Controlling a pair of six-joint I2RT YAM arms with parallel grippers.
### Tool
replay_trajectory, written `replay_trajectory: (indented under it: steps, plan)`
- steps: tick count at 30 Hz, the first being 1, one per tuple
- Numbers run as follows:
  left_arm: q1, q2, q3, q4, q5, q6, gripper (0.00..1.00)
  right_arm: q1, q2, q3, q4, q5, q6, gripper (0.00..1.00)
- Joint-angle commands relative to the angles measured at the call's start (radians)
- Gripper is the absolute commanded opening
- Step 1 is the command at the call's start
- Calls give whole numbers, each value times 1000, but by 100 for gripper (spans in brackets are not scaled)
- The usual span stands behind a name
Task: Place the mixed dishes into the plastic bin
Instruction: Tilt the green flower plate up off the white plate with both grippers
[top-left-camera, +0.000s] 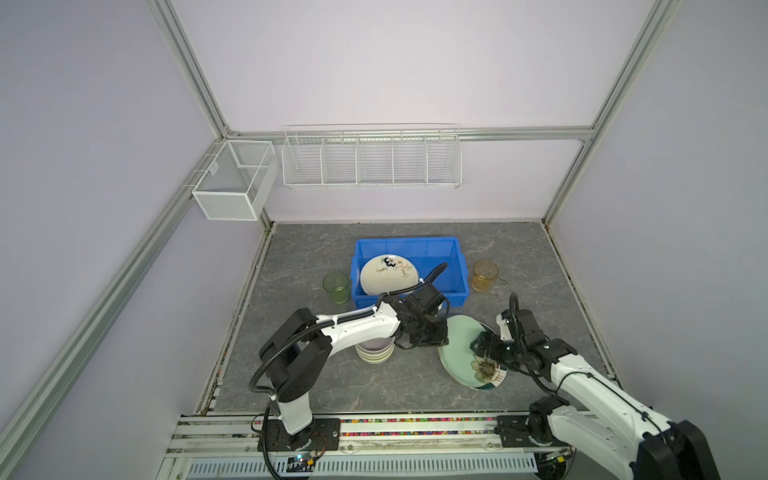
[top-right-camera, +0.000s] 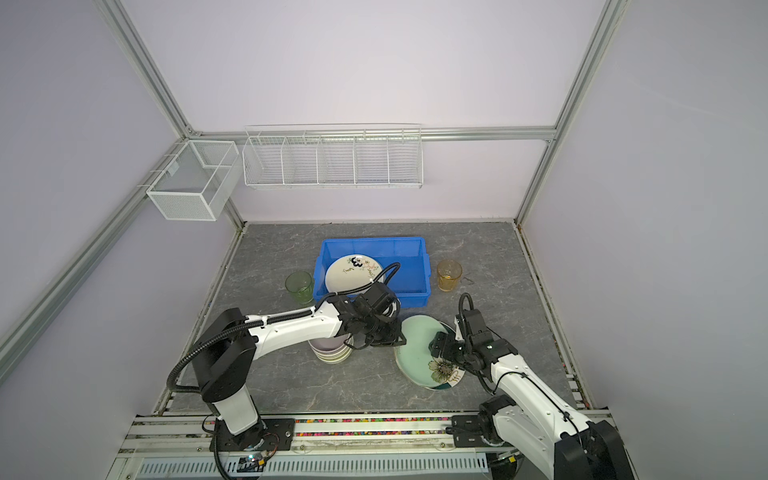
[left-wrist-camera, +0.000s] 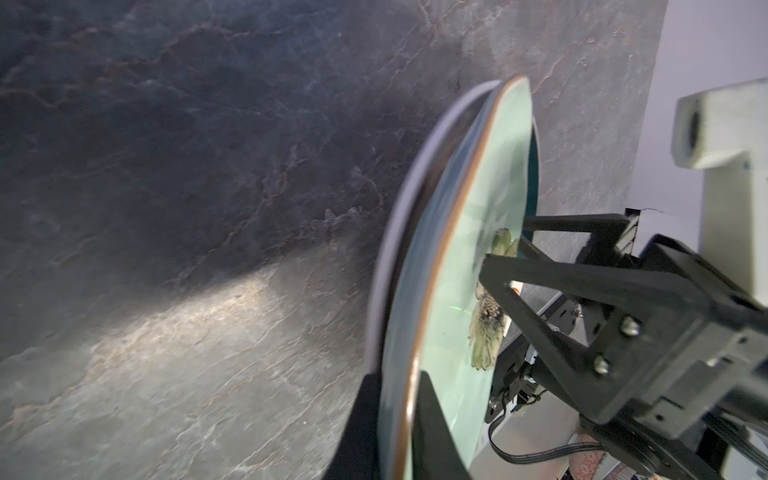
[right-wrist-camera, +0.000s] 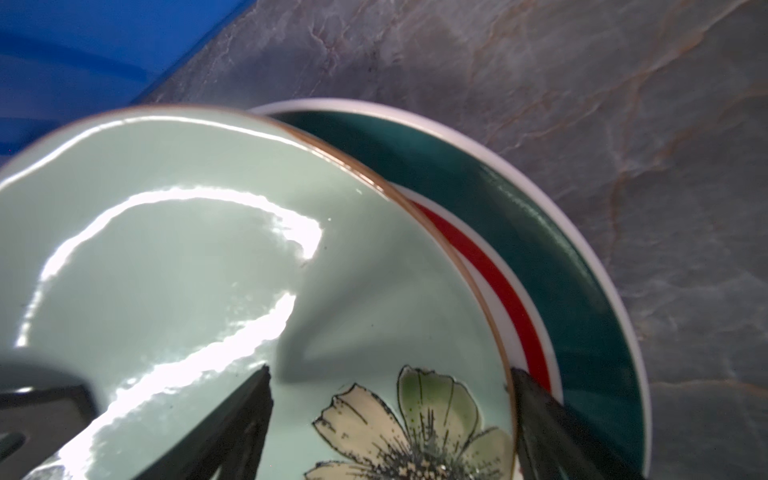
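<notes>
A pale green floral plate (top-left-camera: 457, 347) (top-right-camera: 415, 347) lies offset on a white plate with a teal-red rim (top-left-camera: 487, 386) (right-wrist-camera: 540, 232), near the table's front right. My left gripper (top-left-camera: 440, 336) (left-wrist-camera: 399, 424) is shut on the green plate's (left-wrist-camera: 469, 232) left rim, one finger on each face. My right gripper (top-left-camera: 482, 345) (right-wrist-camera: 388, 386) is open, its jaws wide apart over the flower print (right-wrist-camera: 415, 424). The blue plastic bin (top-left-camera: 407, 240) (top-right-camera: 374, 239) holds a cream plate (top-left-camera: 388, 274). A green cup (top-left-camera: 336, 286), an amber cup (top-left-camera: 484, 275) and stacked bowls (top-left-camera: 374, 355) stand outside it.
White wire baskets (top-left-camera: 372, 160) (top-left-camera: 232, 183) hang on the back wall and the left frame. The left arm (top-left-camera: 357, 328) stretches across the bowl stack. Metal frame rails (top-left-camera: 374, 428) run along the table's front edge.
</notes>
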Motion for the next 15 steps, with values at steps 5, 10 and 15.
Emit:
replay_trajectory:
  steps: [5,10,15]
  plan:
    - [5,-25,22,-3,-13,22,0,9,3,53,-31,-27,-21,89]
    - [7,-32,20,1,-9,23,0,10,-1,72,-45,-28,-28,89]
    - [13,-49,17,8,2,16,0,8,-26,114,-89,-14,-47,89]
